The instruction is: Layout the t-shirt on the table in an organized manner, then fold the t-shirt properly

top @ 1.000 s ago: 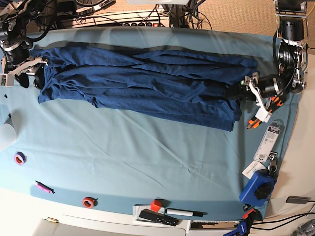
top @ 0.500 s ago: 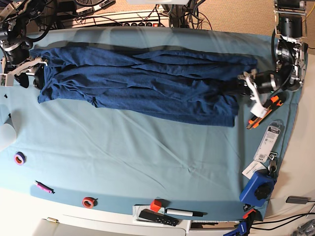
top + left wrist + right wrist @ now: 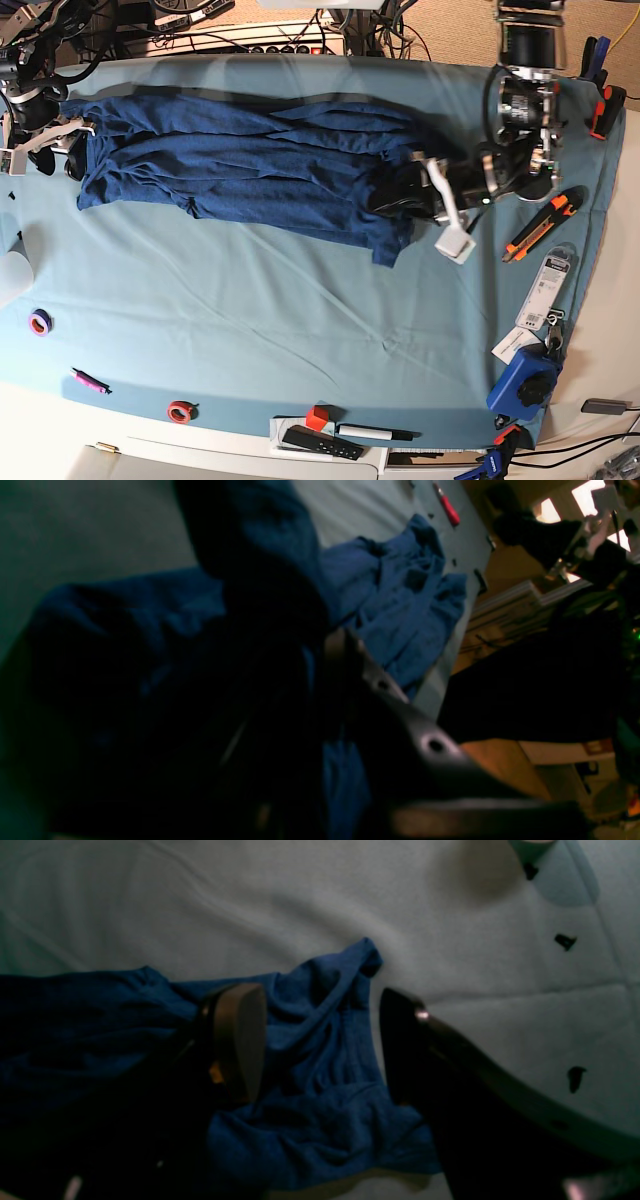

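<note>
The t-shirt is a soft, dark navy knit, heathered and full of long creases, lying as a wide rumpled band across the far half of the worktop, whose light teal cloth cover shows shallow wrinkles of its own. At one end the left gripper is pressed together on the t-shirt, pinching a bunched end so that the fabric there is gathered into a dark, thick wad with a short flap hanging below it; in the left wrist view the cloth fills most of the picture, dim and folded over the dark gripper body. At the other end the right gripper stands spread, its two fingers on either side of a puckered corner of the t-shirt; in the right wrist view one finger has a brownish inner face and is held in the air above the cloth and the other is a smooth dark curved one hovering above the fabric's edge. Near the left arm an orange-and-black utility knife lies on the teal cover, well apart from the garment.
</note>
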Action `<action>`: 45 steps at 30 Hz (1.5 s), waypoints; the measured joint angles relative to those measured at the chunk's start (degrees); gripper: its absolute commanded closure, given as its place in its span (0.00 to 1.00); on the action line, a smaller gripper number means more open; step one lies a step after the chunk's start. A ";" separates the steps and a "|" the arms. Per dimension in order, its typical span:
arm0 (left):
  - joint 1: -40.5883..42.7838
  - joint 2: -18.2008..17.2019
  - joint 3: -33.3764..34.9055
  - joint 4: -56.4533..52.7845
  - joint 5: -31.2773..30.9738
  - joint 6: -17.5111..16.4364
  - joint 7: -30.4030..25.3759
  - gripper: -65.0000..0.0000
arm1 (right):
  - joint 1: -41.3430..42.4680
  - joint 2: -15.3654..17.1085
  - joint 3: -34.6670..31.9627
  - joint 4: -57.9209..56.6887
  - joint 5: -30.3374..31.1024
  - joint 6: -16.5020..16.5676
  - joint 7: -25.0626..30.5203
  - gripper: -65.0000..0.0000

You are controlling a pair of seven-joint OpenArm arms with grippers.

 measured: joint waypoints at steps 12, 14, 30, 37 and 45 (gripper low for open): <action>-0.22 4.02 10.69 -0.02 8.83 1.64 -7.21 1.00 | 0.00 0.00 0.00 0.00 0.00 0.00 0.17 0.46; -0.68 3.98 14.14 -0.07 11.43 2.43 -8.57 1.00 | 0.00 0.00 0.00 0.00 -0.46 0.00 0.17 0.46; -3.82 8.41 25.97 -0.04 24.96 9.25 -14.53 1.00 | 0.11 0.00 0.00 0.00 -3.06 -1.36 1.49 0.46; -3.82 9.22 25.94 -0.04 30.12 9.25 -17.18 1.00 | 0.09 0.00 0.00 0.00 -3.04 -1.33 1.49 0.46; -4.04 9.09 25.79 -0.07 26.47 8.87 -18.40 0.48 | 0.11 0.00 0.00 0.00 -3.06 -1.36 1.46 0.46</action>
